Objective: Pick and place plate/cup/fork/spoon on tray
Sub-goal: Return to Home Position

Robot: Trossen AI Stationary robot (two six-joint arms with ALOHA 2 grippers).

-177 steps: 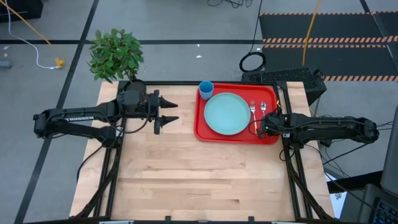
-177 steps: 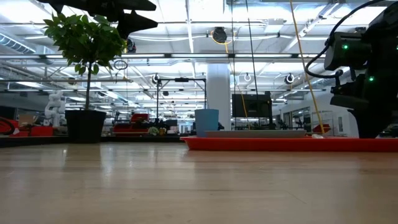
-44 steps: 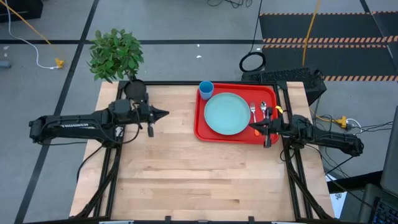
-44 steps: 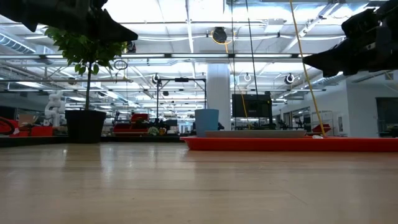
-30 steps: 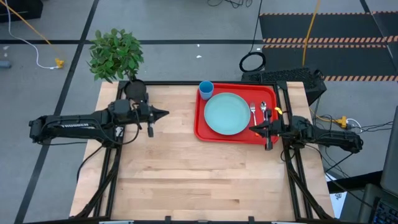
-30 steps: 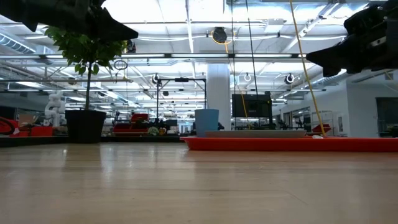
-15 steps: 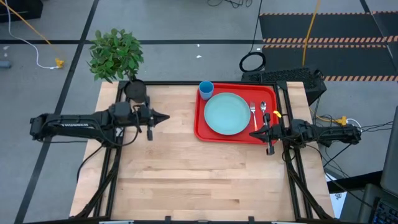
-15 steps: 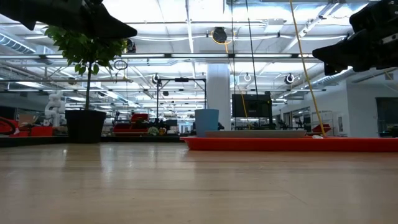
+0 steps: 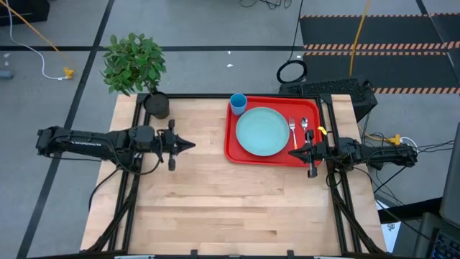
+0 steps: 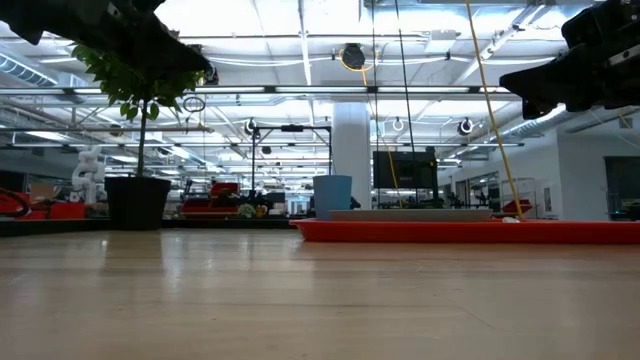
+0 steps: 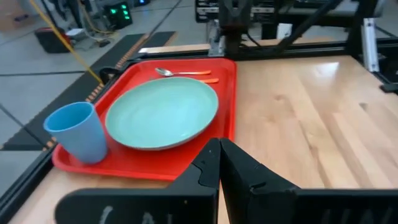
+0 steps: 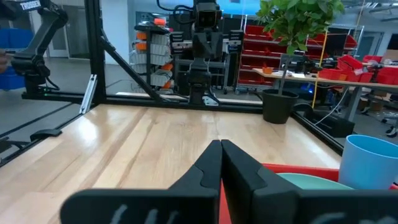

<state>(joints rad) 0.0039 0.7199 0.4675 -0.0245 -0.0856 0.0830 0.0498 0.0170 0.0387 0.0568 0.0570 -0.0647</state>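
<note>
The red tray (image 9: pixel 231 144) lies at the table's far right. On it rest the pale teal plate (image 9: pixel 262 132), the blue cup (image 9: pixel 238 103) at its far left corner, and the fork (image 9: pixel 292 132) and spoon (image 9: pixel 305 129) side by side to the plate's right. The left wrist view also shows the plate (image 11: pixel 163 112), cup (image 11: pixel 76 130) and spoon (image 11: pixel 180 72). My left gripper (image 9: pixel 191 144) hangs shut above bare wood left of the tray. My right gripper (image 9: pixel 291 153) is shut above the tray's near right corner, clear of the cutlery.
A potted plant (image 9: pixel 134 63) in a dark pot (image 9: pixel 157 106) stands at the table's far left corner. Bare wood (image 9: pixel 230 208) fills the near half of the table. A black frame rail runs beside the tray's right edge (image 9: pixel 323 122).
My left gripper has moved toward the table's near edge and closed, so the dark pot now shows free of the arm. My right gripper has risen, still shut. Nothing on the tray has moved.
</note>
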